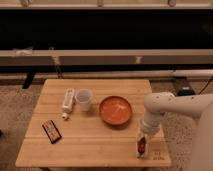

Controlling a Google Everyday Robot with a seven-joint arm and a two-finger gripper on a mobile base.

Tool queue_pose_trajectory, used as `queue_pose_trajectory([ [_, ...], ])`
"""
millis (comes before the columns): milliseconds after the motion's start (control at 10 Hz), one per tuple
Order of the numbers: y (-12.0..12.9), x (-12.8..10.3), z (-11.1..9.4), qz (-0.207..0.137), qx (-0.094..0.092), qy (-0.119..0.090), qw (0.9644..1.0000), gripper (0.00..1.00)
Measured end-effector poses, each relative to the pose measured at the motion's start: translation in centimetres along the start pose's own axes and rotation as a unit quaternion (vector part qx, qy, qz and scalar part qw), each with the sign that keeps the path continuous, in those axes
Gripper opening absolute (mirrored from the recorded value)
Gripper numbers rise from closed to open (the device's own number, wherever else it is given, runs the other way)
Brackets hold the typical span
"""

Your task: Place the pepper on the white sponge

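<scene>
camera view: my arm (172, 106) comes in from the right and bends down over the front right corner of the wooden surface (95, 140). the hand (144, 136) points down there, just right of the orange bowl (115, 110). the pepper (142, 145) shows as a small dark red sliver at the hand's tip, against the white sponge (144, 150), a pale block near the surface's front edge. i cannot tell whether the hand grips the pepper or stands apart from it. on the left sit a white cup (83, 99), a long white stick (67, 102) beside it, and a dark bar (51, 131) nearer the front.
</scene>
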Motion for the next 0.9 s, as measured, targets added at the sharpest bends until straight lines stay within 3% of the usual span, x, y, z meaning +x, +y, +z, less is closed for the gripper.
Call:
queue_pose_trajectory([
  [300, 0.0, 0.0, 0.7, 0.005, 0.001, 0.013, 0.9999, 0.74],
  [400, 0.1, 0.1, 0.9, 0.005, 0.003, 0.018, 0.9998, 0.79],
  [900, 0.3, 0.4, 1.0, 0.004, 0.000, 0.028, 0.9996, 0.80],
])
